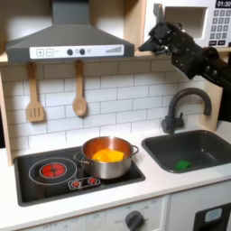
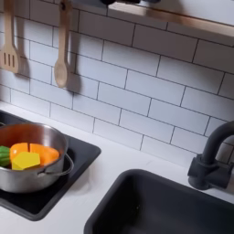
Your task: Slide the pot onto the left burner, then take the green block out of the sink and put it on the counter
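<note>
The end effector [image 1: 159, 36] hangs high near the upper shelf, well above everything; whether its fingers are spread or pressed together I cannot tell from here. Far below it and toward the first exterior view's left, the pot [image 1: 107, 157] sits on the right-hand burner, with the red-ringed burner [image 1: 54, 169] just left of it free to take the slide. Almost straight below the end effector, the green block [image 1: 183, 165] lies in the sink [image 1: 206, 137], so the counter [image 1: 180, 185] is a short lift away.
</note>
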